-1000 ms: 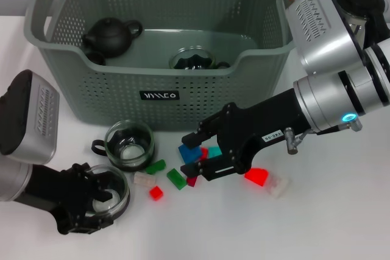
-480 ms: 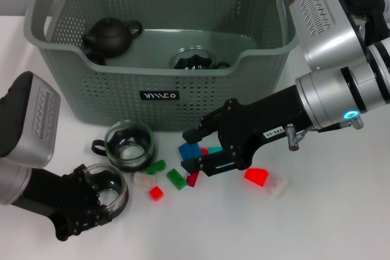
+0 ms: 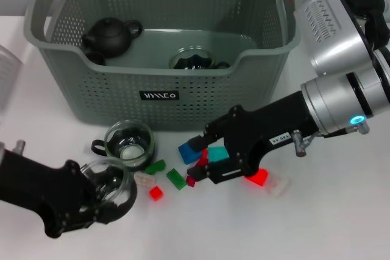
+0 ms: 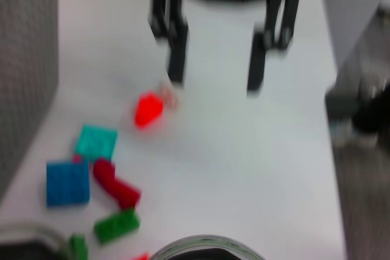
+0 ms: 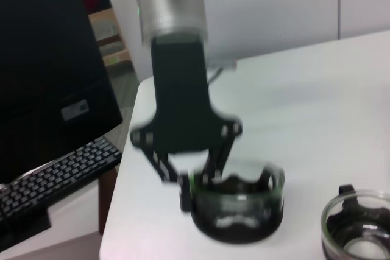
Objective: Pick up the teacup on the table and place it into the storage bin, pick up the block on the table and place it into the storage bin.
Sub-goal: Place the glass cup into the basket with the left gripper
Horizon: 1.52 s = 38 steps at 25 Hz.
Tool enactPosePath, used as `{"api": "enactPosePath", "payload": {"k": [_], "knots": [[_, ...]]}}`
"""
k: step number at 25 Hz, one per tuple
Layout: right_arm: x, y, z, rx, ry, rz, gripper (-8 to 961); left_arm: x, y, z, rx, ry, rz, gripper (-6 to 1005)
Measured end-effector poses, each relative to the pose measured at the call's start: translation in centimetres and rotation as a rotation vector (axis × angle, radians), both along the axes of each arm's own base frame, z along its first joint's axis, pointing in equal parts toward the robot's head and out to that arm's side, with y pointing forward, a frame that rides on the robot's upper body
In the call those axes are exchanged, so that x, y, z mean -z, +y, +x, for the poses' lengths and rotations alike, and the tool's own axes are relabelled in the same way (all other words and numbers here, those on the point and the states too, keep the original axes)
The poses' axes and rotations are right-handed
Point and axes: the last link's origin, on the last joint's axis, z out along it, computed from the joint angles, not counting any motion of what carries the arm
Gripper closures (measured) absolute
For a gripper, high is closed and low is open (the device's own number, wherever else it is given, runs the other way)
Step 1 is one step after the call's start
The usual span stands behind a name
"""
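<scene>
Glass teacup (image 3: 108, 182) clenched in left tool (image 3: 100, 196) at 7 o'clock; right tool (image 3: 196, 158) spread over blue block (image 3: 189, 150).

Storage bin (image 3: 201, 92): matt perforated grey-green plastic. Teacup (image 3: 109, 184): clear glossy glass, dark base. Blocks: glossy plastic, e.g. blue block (image 3: 190, 150). Tabletop (image 3: 329, 211) was smooth matt white.

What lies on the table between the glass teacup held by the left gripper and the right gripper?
In the head view, loose blocks: a clear block, a small red block and a green block lie between the glass teacup in the left gripper and the right gripper.
</scene>
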Motion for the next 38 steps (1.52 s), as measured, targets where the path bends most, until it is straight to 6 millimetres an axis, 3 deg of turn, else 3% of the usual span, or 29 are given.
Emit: {"api": "enactPosePath", "payload": {"k": [5, 11, 20, 25, 31, 35, 36, 38], "knots": [[-0.2, -0.6, 2.1, 0.043, -0.067, -0.053, 401, -1.0, 0.3, 0.6, -0.043, -0.145, -0.011, 946], [-0.3, -1.1, 3.1, 0.062, -0.099, -0.091, 401, -2.2, 1.5, 2.1, -0.007, -0.217, 0.028, 946], [-0.4, -1.8, 3.7, 0.084, -0.100, -0.135, 401, -7.5, 6.4, 5.4, 0.046, -0.338, 0.294, 946], [-0.5, -1.8, 3.7, 0.113, -0.096, -0.148, 401, -8.8, 9.9, 6.5, -0.027, -0.323, 0.423, 946], [-0.6, -1.7, 3.6, 0.127, -0.094, -0.149, 400, -8.1, 13.7, 8.1, -0.084, -0.279, 0.488, 946], [-0.7, -1.6, 3.3, 0.127, -0.087, -0.147, 400, -6.1, 15.9, 9.2, -0.110, -0.165, 0.531, 946], [-0.7, -1.5, 3.2, 0.127, -0.085, -0.148, 400, -4.8, 16.8, 9.7, -0.121, -0.095, 0.543, 946], [-0.7, -1.5, 3.2, 0.127, -0.083, -0.148, 400, -4.1, 17.1, 9.9, -0.122, -0.063, 0.544, 945]]}}
